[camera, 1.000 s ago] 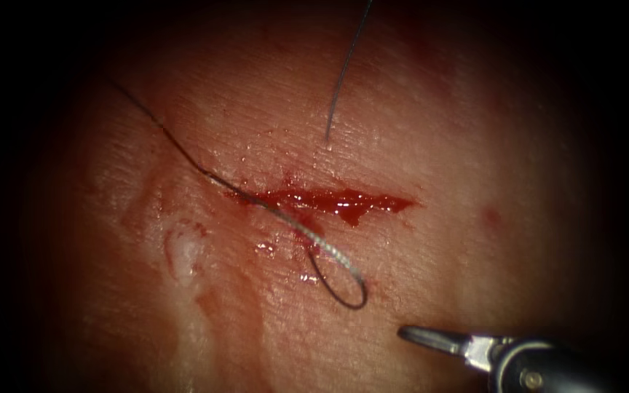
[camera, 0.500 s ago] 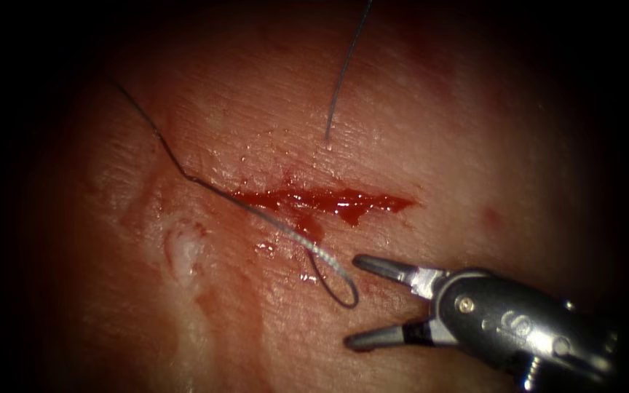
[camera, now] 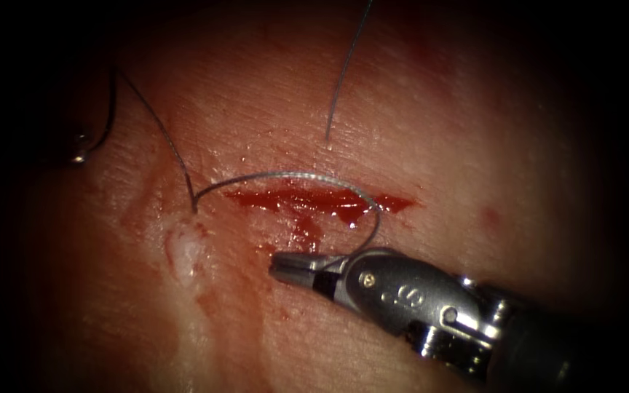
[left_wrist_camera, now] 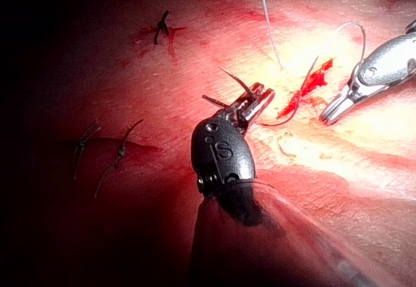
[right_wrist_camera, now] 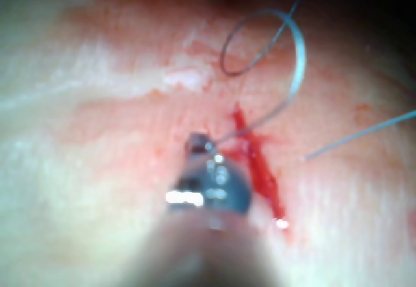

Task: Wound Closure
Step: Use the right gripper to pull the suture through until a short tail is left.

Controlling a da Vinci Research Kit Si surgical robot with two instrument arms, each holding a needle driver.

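Pork-belly tissue (camera: 489,131) lies wet under the light, and the cut (camera: 314,198) runs across it with red fluid (camera: 351,207) pooled along its length. The right tool (camera: 279,268) lies low over the tissue just below the cut, its fingers together and clamped on the thread (camera: 285,175). From those fingers the thread rises, arches over the cut, and drops to the tissue just left of the cut's left end. It then climbs away up and to the left, to where the needle (camera: 107,120) shows as a dark curve with a bright glint at its low end, well left of the cut and clear of the tissue. In the left wrist view the left tool (left_wrist_camera: 260,99) has its fingers closed on the needle (left_wrist_camera: 235,82); where along the curve they grip cannot be told. A second strand (camera: 343,73) stands up from the tissue just above the cut and runs out of the top of the endoscope view. Three finished stitches (left_wrist_camera: 162,28) with short cut ends sit on the tissue well apart from the open cut.
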